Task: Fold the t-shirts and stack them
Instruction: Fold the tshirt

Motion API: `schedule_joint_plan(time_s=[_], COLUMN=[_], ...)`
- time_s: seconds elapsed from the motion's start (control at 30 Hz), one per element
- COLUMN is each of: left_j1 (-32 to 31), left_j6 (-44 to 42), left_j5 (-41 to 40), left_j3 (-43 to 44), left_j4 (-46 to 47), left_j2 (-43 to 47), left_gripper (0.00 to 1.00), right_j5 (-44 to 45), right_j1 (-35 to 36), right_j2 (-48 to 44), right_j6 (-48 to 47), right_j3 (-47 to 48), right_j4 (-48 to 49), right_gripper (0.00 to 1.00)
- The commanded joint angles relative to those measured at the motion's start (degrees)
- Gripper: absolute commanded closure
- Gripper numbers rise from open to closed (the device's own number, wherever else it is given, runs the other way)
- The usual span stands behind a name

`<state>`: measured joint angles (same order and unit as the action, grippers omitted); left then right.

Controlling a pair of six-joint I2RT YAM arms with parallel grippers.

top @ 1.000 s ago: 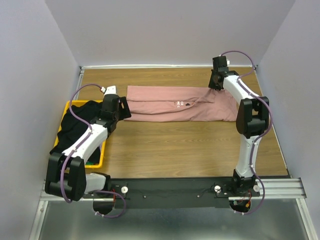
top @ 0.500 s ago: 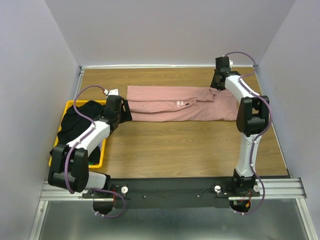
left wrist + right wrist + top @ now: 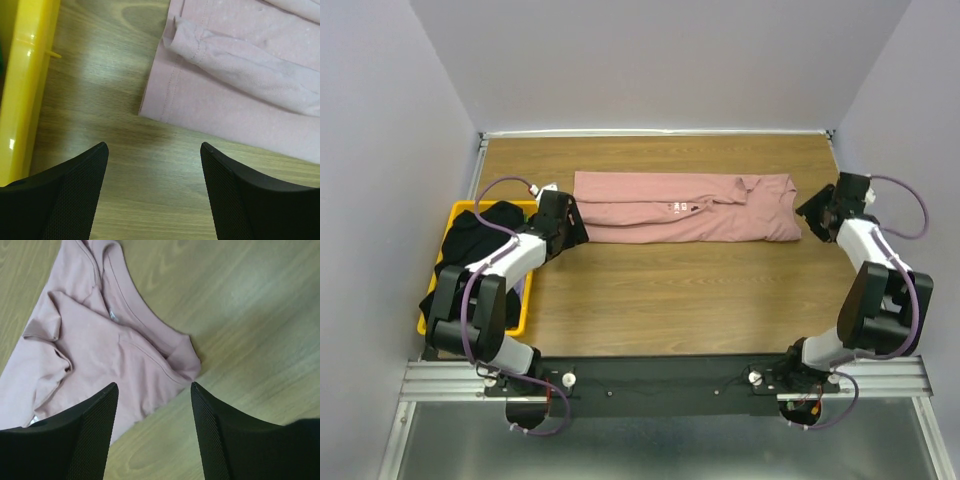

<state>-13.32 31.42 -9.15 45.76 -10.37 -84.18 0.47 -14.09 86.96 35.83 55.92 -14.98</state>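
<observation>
A dusty-pink t-shirt (image 3: 685,205) lies on the table folded lengthwise into a long strip, with a small print near its middle. My left gripper (image 3: 576,228) is open just off the shirt's left end, and the hem corner (image 3: 240,95) lies ahead of its empty fingers (image 3: 154,146). My right gripper (image 3: 817,212) is open beside the shirt's right end, with the collar end (image 3: 100,355) in front of it and nothing between its fingers (image 3: 154,385). A black t-shirt (image 3: 470,245) is heaped in the basket.
A yellow plastic basket (image 3: 523,318) stands at the table's left edge, its rim (image 3: 22,85) close to my left gripper. Bare wood lies in front of the pink shirt. Walls close in on the left, right and back.
My right gripper opened, let go of the pink shirt and swung from the far side round to the shirt's right end. The raised cloth there now lies flat. The left arm shifted slightly.
</observation>
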Motion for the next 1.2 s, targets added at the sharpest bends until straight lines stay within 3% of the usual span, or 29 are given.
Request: schedule_joint_plan(time_s=[0.0,0.27,0.83,1.0,1.17], left_j1=[0.4,0.67,1.28,1.46,1.63], left_j6=[3.73,6.99,8.83,8.66,7.87], left_j5=[0.53,0.54,-1.49,-2.36,-2.63], left_j3=[1.7,3.46,4.78,5.13,6.36], left_j4=[0.88,2.9,3.25,2.73,1.58], left_j2=[-2.3,-7.57,-10.74,-11.18,-12.67], left_gripper=[0.18,0.22,0.36,0.47,0.64], right_j5=[-6.7,-16.8,-18.93,-18.31,-17.96], right_j1=[-3.21,-8.68,-8.94,-9.47,-9.82], right_j2=[-4.16,-1.27,5.85,7.17,8.05], right_j6=[6.26,9.16,8.81,8.55,6.97], right_j3=[-9.14,-15.66,-19.09,-19.45,-19.09], right_j4=[9.35,20.16,27.11,27.99,28.08], right_gripper=[0.33,0.35,0.4,0.44,0.59])
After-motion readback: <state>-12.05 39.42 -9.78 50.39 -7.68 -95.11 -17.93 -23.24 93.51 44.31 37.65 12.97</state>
